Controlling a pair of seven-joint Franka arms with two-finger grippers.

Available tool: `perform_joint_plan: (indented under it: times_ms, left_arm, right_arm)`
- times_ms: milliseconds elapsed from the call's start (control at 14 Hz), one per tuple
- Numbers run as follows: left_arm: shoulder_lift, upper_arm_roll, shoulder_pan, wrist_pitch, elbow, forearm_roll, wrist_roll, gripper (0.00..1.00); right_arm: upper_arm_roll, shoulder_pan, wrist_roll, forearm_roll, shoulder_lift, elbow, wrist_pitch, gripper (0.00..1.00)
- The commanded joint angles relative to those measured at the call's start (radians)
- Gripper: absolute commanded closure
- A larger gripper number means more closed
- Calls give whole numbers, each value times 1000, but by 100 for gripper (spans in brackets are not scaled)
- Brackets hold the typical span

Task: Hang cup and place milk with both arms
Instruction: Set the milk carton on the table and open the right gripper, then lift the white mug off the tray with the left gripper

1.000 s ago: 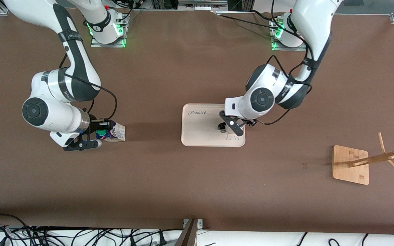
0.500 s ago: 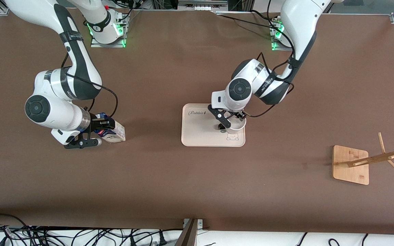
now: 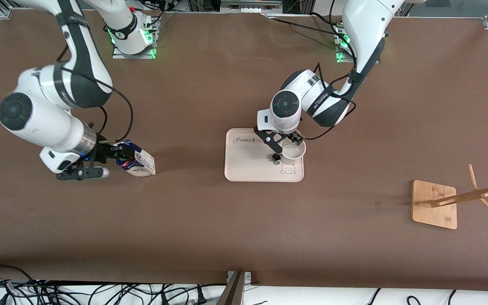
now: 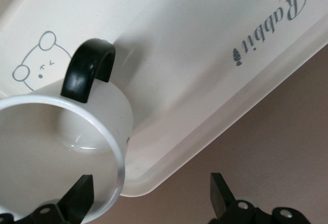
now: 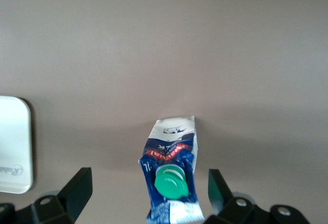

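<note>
A small white cup (image 3: 293, 153) with a black loop handle (image 4: 87, 70) stands upright on a pale tray (image 3: 244, 163), at the tray's end toward my left arm's side of the counter (image 3: 235, 228). The tray carries the word "Rabbit" (image 4: 267, 21) and a line drawing of a bear face (image 4: 38, 61). My left hand (image 3: 284, 149) sits low over the cup, its fingers spread wide. In the left wrist view one fingertip (image 4: 79, 196) overlaps the cup's rim and the other hangs past the tray's edge over bare counter, so the cup is not gripped.

The milk (image 3: 136, 159), a small carton with a dark blue top, white lower sides and a round green cap (image 5: 172, 182), stands on the counter toward my right arm's end, well apart from the tray. It stands upright in the front view. My right hand (image 3: 100, 163) is up above the carton's top, clear of it, fingers wide open. In the right wrist view the carton's capped end lies between the two fingertips (image 5: 79, 185) with clear space on each side, so nothing is held.

A wooden rack (image 3: 443, 203) with a flat square base and slanting pegs stands toward my left arm's end of the counter, nearer the front camera than the tray and well apart from it.
</note>
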Motion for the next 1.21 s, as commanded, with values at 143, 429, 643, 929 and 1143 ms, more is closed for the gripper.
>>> perform_joint_plan:
  times_ms: [143,429,643,929,1143]
  left_arm:
    - [1,-5,8,14,-6,69,-2,14]
    - [0,-5,9,12,0,74,-13,100]
    - [1,-5,11,11,5,72,-17,100]
    - [-8,-5,12,11,43,72,-24,100]
    - [-64,10,22,-3,118,61,-50,100]
  right_arm:
    - [-25,-9,10,-66,-189,-14,-135,0]
    - [-63,-9,10,-75,-234,56,-241,0]
    - [-101,-9,11,-73,-227,127,-307,0]
    - [-111,-9,14,-96,-207,127,-311,0]
    - [-109,-6,14,-96,-205,127,-303,0]
